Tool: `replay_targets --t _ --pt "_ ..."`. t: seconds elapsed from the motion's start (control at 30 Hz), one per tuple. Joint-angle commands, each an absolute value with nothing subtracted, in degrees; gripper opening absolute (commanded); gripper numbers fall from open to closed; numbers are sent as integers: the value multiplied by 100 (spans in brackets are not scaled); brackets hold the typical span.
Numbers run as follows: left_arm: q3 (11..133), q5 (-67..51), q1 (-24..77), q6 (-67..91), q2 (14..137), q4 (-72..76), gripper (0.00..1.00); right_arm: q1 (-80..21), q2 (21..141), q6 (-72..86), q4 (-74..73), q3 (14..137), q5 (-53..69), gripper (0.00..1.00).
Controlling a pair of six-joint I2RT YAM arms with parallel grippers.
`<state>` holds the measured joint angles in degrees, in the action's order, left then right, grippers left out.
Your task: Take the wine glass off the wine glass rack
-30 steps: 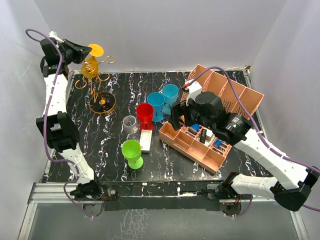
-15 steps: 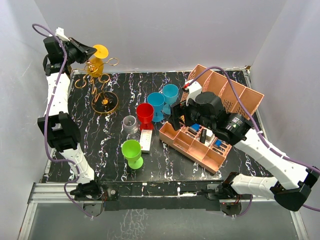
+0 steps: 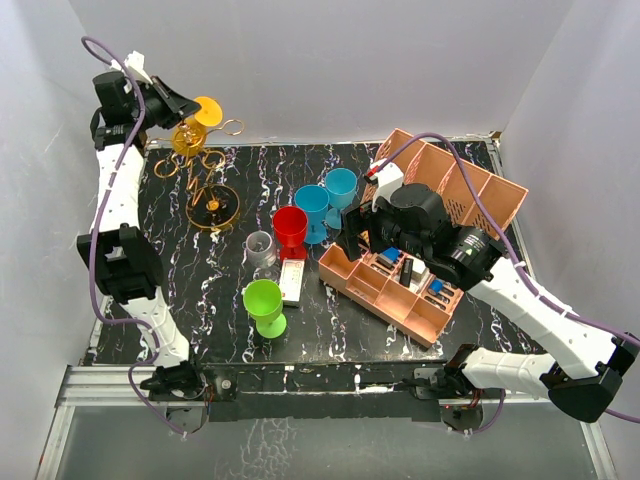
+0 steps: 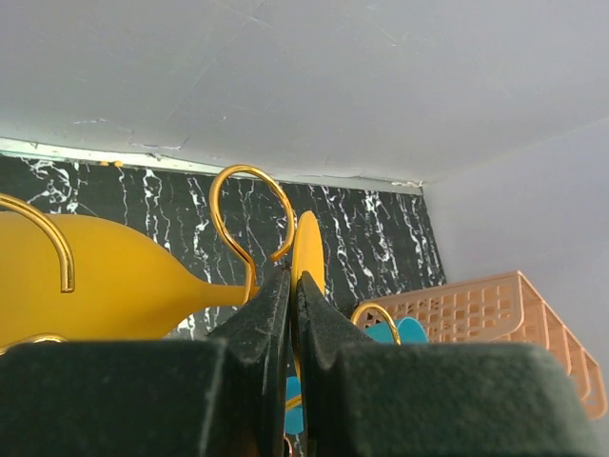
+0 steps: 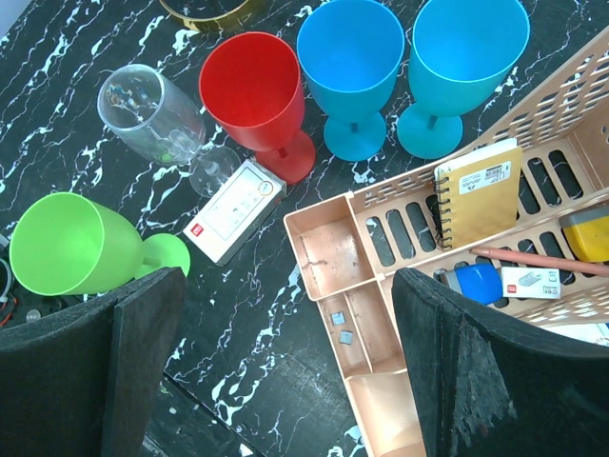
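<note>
One opaque yellow wine glass (image 4: pixel 114 276)

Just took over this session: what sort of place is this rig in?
Probably a lab test booth, not a home: plain white walls box in a black marbled table, with staged props like coloured plastic goblets and a pink organizer.
</note>
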<state>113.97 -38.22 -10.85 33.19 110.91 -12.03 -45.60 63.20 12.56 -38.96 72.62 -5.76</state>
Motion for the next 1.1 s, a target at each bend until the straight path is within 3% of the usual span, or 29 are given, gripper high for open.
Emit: replay_targets --t 0.0,0.3,0.6,0.9,1.07 --pt "11602 -3704 -896 2971 10872 -1367 0 -4528 6314 1283 -3675 7504 -520 100" --pt "12044 -3598 -894 4556 11229 -1125 0 -4522 6304 1321 -3685 7509 -498 100" --pt "12601 -3310 -867 4939 11265 -1892 0 -4526 6284 1335 -3692 7479 -473 100" --pt "12007 -2801 -581 5767 10870 -1733 0 -4522 6351 1361 -3665 7479 -391 100" --pt "11967 -3358 -427 5237 10934 -1066 0 -4526 6325 1357 -3683 7463 -396 100"
